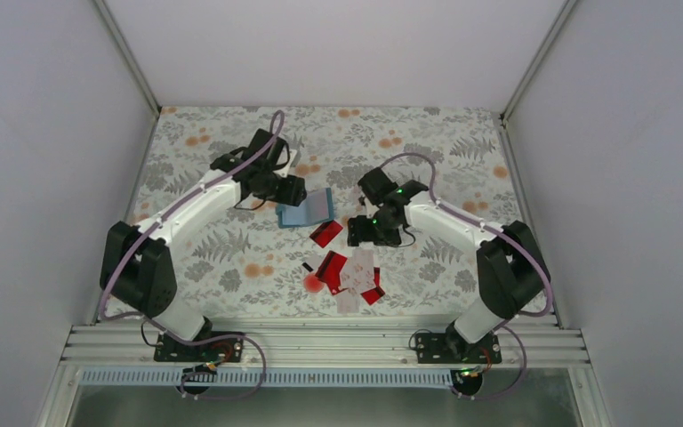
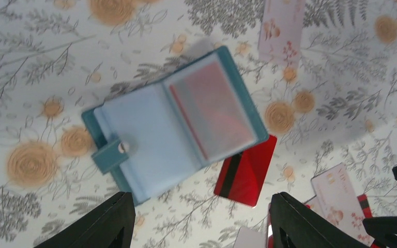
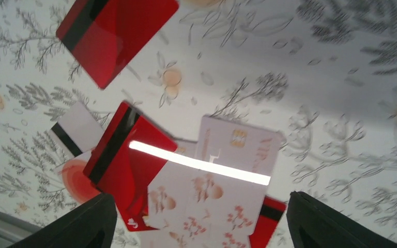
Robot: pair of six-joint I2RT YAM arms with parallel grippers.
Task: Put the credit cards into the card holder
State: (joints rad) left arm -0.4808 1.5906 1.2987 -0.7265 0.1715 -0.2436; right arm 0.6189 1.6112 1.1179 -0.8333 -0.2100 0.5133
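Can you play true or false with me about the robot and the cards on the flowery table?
1. The card holder lies open. True.
2. The left gripper holds a card. False: its fingers are apart with nothing between them.
3. A red card lies at the holder's corner. True.
4. Every card is red. False: some are white cards with flower prints.
5. The right gripper is shut. False: it is open above the white cards.
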